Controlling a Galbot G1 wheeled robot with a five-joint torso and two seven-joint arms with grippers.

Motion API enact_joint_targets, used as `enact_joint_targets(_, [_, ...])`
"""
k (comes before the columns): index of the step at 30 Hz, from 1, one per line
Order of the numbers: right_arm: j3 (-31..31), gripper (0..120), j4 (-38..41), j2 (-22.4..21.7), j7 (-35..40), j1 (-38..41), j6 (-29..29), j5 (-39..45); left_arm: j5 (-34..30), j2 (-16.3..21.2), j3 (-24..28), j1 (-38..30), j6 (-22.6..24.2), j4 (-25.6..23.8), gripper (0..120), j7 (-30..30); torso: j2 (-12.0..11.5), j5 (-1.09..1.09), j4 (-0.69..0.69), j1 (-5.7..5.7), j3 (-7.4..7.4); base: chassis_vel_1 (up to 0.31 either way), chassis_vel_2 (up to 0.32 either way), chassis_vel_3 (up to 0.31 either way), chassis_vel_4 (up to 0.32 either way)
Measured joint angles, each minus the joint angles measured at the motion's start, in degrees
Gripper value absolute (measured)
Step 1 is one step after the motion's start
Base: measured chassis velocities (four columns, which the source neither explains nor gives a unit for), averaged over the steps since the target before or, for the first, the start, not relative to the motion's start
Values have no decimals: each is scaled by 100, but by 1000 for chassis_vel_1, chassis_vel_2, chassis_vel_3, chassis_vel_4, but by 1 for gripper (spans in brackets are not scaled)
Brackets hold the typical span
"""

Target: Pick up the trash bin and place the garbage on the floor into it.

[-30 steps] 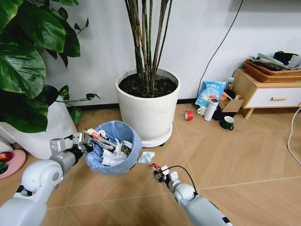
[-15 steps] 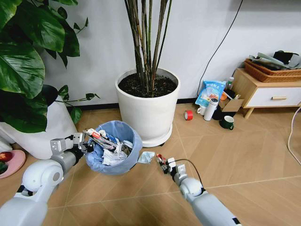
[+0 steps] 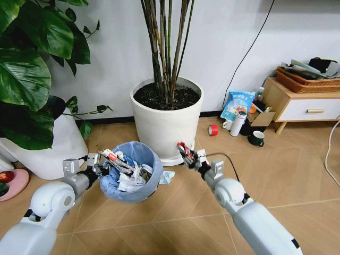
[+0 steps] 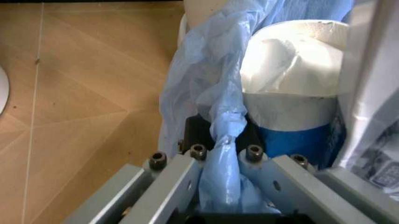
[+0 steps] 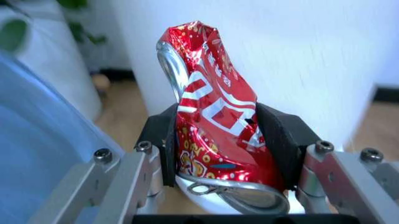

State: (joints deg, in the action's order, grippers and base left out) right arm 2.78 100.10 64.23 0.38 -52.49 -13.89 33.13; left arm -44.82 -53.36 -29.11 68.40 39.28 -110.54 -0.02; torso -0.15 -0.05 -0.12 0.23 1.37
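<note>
Right gripper is raised above the floor, just beside the rim of the trash bin and in front of the large white plant pot; a crushed red can is clamped between its black pads. Left gripper is closed on the bin's blue bag at the rim, and the bin is held up. Crumpled paper is seen inside the bin, and a light blue mask lies beside it.
</note>
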Motion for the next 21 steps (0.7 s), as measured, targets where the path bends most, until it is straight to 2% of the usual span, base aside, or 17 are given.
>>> enact_joint_targets(9, [-228,41,625,-322,-403,306,-141,313,-113,144,418,-361,18,192,0,9,0,0,0,0,0,0,0,0,0])
enact_joint_targets(21, [-602,41,836,-166,-524,482,-182,670,-471,108,1047,-970,130,279,0,-345,0,0,-1,0,0,0,0,0,0])
